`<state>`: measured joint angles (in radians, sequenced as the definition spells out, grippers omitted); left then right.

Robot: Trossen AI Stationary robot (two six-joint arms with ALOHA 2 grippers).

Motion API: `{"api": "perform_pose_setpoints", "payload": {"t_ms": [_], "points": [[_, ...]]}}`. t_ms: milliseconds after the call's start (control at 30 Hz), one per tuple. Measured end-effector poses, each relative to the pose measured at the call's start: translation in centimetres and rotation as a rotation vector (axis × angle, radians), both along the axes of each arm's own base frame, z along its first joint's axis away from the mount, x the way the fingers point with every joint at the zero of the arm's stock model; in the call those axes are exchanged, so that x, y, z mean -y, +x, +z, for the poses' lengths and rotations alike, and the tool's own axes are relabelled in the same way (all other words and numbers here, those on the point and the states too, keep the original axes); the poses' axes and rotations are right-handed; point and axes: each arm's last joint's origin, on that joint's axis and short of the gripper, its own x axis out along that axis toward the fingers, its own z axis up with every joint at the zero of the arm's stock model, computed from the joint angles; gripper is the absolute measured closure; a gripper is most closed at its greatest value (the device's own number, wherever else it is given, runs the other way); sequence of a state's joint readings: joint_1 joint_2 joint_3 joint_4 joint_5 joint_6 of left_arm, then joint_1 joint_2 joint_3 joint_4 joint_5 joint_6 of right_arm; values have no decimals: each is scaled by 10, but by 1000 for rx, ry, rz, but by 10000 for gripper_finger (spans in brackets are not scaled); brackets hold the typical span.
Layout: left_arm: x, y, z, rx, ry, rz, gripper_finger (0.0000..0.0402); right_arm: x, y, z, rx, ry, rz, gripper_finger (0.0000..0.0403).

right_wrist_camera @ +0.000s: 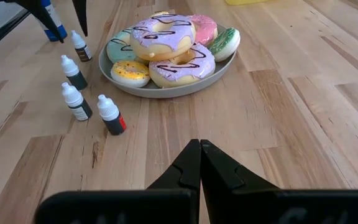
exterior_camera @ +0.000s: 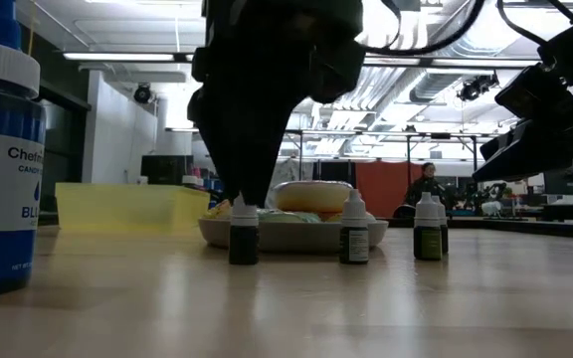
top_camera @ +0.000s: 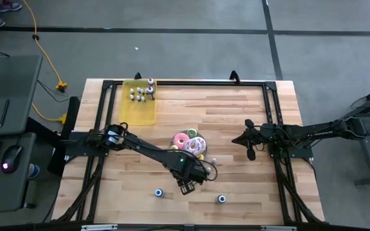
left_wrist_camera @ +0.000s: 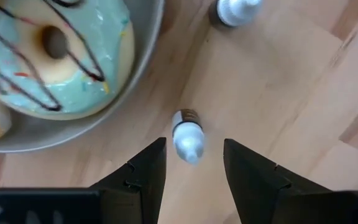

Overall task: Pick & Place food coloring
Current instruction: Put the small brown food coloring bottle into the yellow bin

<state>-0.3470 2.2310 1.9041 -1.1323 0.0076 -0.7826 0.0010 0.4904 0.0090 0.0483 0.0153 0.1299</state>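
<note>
Left hand (left_wrist_camera: 194,171) open; right hand (right_wrist_camera: 199,163) closed.

Bright ceiling strip lights (exterior_camera: 117,55) backlight the low view, silhouetting the arm; the big blue jar (exterior_camera: 3,169) up close is blurred.

Tiny food coloring bottles (right_wrist_camera: 74,73) stand upright on the wooden desk (right_wrist_camera: 303,93), each with a pale pointed cap over a dark body. Four cluster just beside the grey plate of doughnuts (right_wrist_camera: 166,87), one carrying a red label (right_wrist_camera: 112,116). One of them (left_wrist_camera: 187,134) sits between open jaws, touching neither. More bottles (top_camera: 142,94) stand grouped on a yellow tray (top_camera: 138,110) at the desk's far side.
</note>
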Motion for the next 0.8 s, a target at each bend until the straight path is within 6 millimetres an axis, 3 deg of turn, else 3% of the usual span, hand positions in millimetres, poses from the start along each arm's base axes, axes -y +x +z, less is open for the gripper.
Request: {"api": "perform_pose_setpoints", "payload": {"t_ms": [567,800], "points": [[0,1,-3,-4,-3,-7,251,0,0,0,0,0,0,402],[0,1,-3,-2,2,-19,309,0,0,0,0,0,0,402]]}}
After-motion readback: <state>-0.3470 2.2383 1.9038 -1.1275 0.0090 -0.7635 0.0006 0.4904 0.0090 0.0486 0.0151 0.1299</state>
